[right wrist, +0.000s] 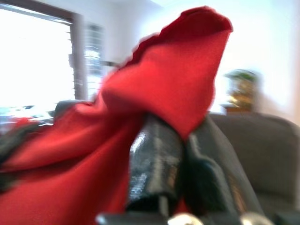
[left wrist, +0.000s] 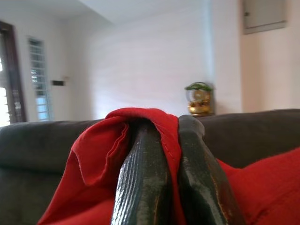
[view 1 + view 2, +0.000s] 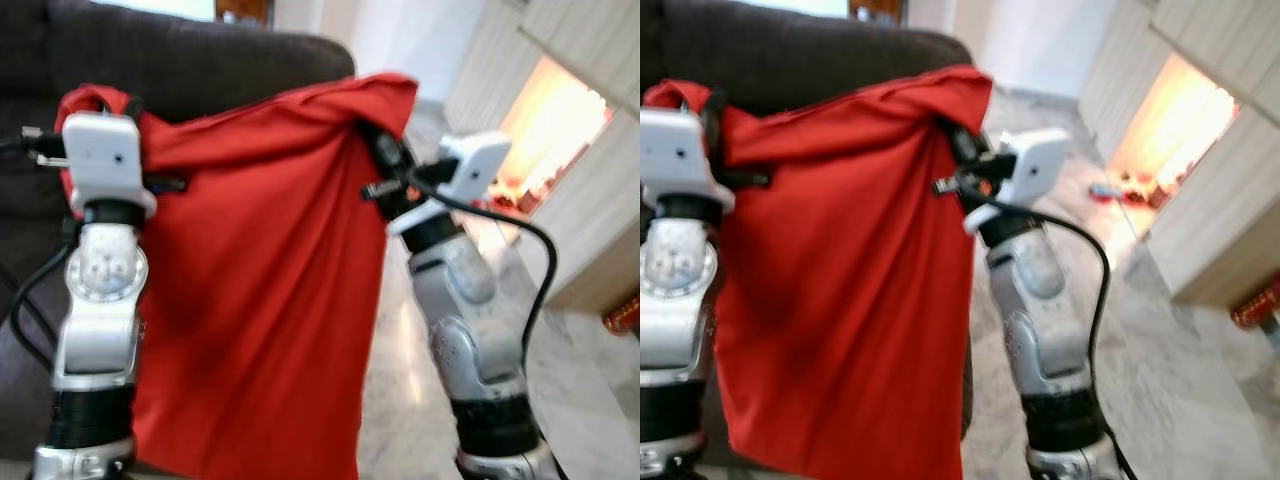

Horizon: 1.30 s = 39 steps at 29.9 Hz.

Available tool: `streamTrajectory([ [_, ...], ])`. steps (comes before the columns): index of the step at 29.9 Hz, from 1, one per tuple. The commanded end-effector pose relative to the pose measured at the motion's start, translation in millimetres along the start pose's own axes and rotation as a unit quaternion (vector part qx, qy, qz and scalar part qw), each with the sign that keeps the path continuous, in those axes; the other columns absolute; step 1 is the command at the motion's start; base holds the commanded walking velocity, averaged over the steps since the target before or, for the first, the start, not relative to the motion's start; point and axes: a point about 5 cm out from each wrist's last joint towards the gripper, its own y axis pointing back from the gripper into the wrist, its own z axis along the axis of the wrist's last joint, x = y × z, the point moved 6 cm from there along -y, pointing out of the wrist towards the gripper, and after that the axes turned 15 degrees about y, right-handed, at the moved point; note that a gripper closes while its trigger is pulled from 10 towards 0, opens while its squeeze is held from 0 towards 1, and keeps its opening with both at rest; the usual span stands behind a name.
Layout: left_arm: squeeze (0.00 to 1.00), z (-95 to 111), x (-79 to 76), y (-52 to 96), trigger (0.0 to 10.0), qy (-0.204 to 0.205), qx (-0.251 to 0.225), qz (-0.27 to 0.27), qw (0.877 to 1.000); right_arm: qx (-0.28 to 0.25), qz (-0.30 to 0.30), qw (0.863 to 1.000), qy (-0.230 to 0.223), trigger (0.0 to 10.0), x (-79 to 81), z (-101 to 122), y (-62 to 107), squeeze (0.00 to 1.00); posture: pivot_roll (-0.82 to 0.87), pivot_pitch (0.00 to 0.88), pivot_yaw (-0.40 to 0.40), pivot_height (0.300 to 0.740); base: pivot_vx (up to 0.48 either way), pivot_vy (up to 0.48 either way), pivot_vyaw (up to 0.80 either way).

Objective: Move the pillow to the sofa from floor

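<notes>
A: How is the pillow (image 3: 250, 290) held?

B: One top corner is pinched by the left gripper (image 2: 171, 140), the other by the right gripper (image 1: 185, 154); it is hung before the sofa (image 3: 200, 55).

A: Its handling?

B: It is judged soft, light, limp; corners are best gripped.

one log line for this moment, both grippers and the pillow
left gripper: shut on red pillow corner | right gripper: shut on other corner | pillow: hanging before sofa

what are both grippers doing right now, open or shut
Left gripper: shut on one top corner of the red pillow.
Right gripper: shut on the pillow's other top corner, held up before the dark sofa.
</notes>
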Motion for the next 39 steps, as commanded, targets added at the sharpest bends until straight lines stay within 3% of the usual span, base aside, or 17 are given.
streamTrajectory([
  [1, 0.0, 24, -17.0, -3.2, 10.0, 0.01, -0.045, -0.021, 0.999, -0.05, 0.009, 0.999, 0.005, 10.0, -1.9, 30, -0.9, 0.0, 0.16, 0.0, -0.158, 0.74, 0.315, 0.0, 0.0],
  [3, 0.0, 20, -19.4, -2.0, 10.0, 0.006, -0.037, -0.028, 0.999, -0.049, 0.042, 0.998, -0.006, 10.0, 13.5, 28, -0.5, 0.0, 0.16, 0.0, -0.159, 0.74, 0.0, 0.0, 0.0],
  [5, 0.0, 18, -20.8, -1.1, 10.0, 0.007, -0.033, -0.032, 0.999, -0.046, 0.051, 0.998, -0.011, 10.0, 18.1, 27, -0.1, 0.0, 0.16, 0.0, -0.159, 0.74, 0.0, 0.0, 0.0],
  [8, 0.0, -4, -24.9, 5.8, 10.0, 0.001, 0.01, -0.048, 0.999, -0.015, 0.088, 0.996, -0.007, 10.0, 36.0, 8, 5.2, 0.0, 0.17, 0.0, -0.159, 0.74, 0.0, 0.0, 0.0],
  [12, 0.0, -26, -21.3, 13.8, 10.0, -0.002, 0.056, -0.048, 0.997, 0.053, 0.078, 0.995, 0.019, 10.0, 30.4, -22, 8.4, 0.0, 0.16, 0.0, -0.159, 0.74, 0.0, 0.0, 0.0],
  [20, 0.0, -53, -14.2, 25.1, 10.0, -0.028, 0.117, -0.051, 0.991, 0.085, 0.117, 0.988, 0.046, 10.0, 39.4, -37, 12.7, 0.0, 0.16, 0.0, -0.164, 0.74, 0.0, 0.0, 0.0],
  [24, 0.0, -71, 14.0, 31.5, 10.0, -0.068, 0.155, -0.015, 0.985, 0.1, 0.143, 0.982, 0.074, 10.0, 50.9, -45, 14.6, 0.0, 0.17, 0.0, -0.166, 0.74, 0.0, 0.0, 0.0],
  [26, 0.0, -82, 50.1, 36.2, 10.0, -0.114, 0.19, 0.043, 0.974, 0.106, 0.147, 0.98, 0.079, 10.0, 54.2, -48, 13.8, 0.0, 0.17, 0.0, -0.167, 0.74, 0.0, 0.0, 0.0],
  [27, 0.0, -82, 50.1, 36.2, 10.0, -0.114, 0.19, 0.043, 0.974, 0.106, 0.147, 0.98, 0.079, 10.0, 54.2, -48, 13.8, 0.0, 0.17, 0.0, -0.167, 0.74, 0.0, 0.0, 0.0],
  [33, 0.0, -83, 97.6, 45.3, 10.0, -0.14, 0.209, 0.13, 0.959, 0.106, 0.159, 0.978, 0.086, 10.0, 59.6, -49, 14.2, 0.0, 0.17, 0.0, -0.172, 0.74, 0.0, 0.0, 0.0],
  [35, 0.0, -83, 107.6, 47.6, 10.0, -0.144, 0.209, 0.144, 0.957, 0.106, 0.161, 0.977, 0.089, 10.0, 60.6, -49, 14.0, 0.0, 0.17, 0.0, -0.175, 0.74, 0.0, 0.0, 0.0],
  [39, 0.0, -83, 109.6, 44.2, 10.0, -0.134, 0.204, 0.146, 0.959, 0.108, 0.158, 0.977, 0.094, 10.0, 59.7, -51, 13.4, 0.0, 0.17, 0.0, -0.176, 0.74, 0.0, 0.0, 0.0],
])
